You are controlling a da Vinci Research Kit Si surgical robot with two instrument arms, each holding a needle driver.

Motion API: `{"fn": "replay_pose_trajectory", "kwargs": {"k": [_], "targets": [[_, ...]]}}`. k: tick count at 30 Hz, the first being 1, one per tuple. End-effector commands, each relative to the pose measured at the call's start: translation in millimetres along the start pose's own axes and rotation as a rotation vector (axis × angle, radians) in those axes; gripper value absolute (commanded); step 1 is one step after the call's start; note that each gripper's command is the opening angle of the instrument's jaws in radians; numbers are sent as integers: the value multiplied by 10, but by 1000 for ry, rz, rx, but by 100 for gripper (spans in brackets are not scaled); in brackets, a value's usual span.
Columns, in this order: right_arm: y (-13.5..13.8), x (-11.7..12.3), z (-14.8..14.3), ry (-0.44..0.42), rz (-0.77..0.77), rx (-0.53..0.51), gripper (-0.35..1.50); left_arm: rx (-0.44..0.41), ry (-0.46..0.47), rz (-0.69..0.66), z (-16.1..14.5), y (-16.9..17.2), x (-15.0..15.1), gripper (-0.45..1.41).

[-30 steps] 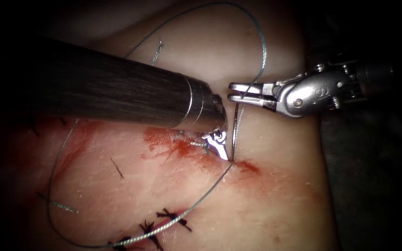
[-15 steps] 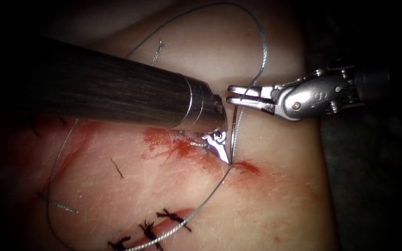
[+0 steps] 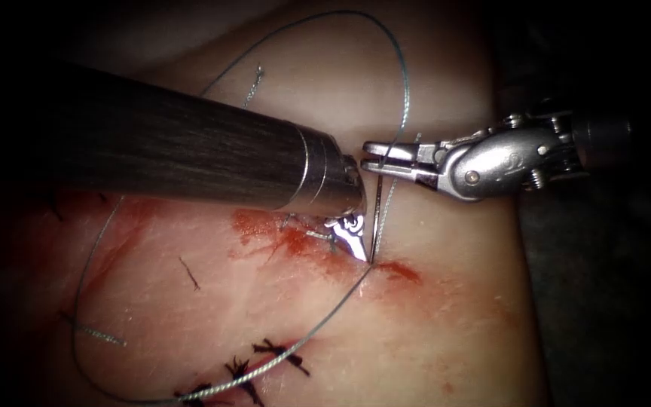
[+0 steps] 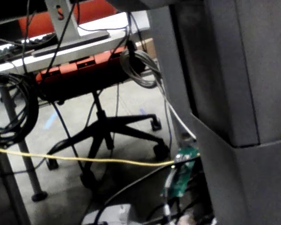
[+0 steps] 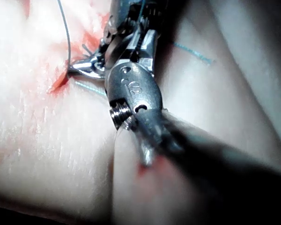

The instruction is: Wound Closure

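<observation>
Endoscope: right claw clenched on thread above cut. Left claw at cut, gripping thread there I think; needle unseen. Thread's thin, limp, slippery; grip flat, gently. Tissue soft.

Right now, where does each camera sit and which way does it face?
Endoscope view: above and in front, facing the pale pork tissue; left tool at the red-stained cut, right tool shut on thin grey thread; needle indistinguishable from thread.
Left wrist view: faces away, toward a black office chair; dark grey housing alongside.
Right wrist view: along its shaft, on the right tool over the tissue.
Shared: endoscope and right wrist views show both tools.
</observation>
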Motion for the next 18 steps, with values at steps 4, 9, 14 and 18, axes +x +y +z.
{"fn": "replay_pose_trajectory", "kwargs": {"k": [4,9,14,18], "targets": [[0,0,8,-6,-14,-1,-35,0,-4,1,2,-6,3,-45],[-1,1,7,-12,-15,5,-35,0,-5,1,2,-6,3,-45],[-3,3,8,-4,-15,15,-35,0,-6,1,2,-6,3,-45],[-5,4,8,-4,-22,25,-35,0,-6,1,2,-6,2,-45]]}}
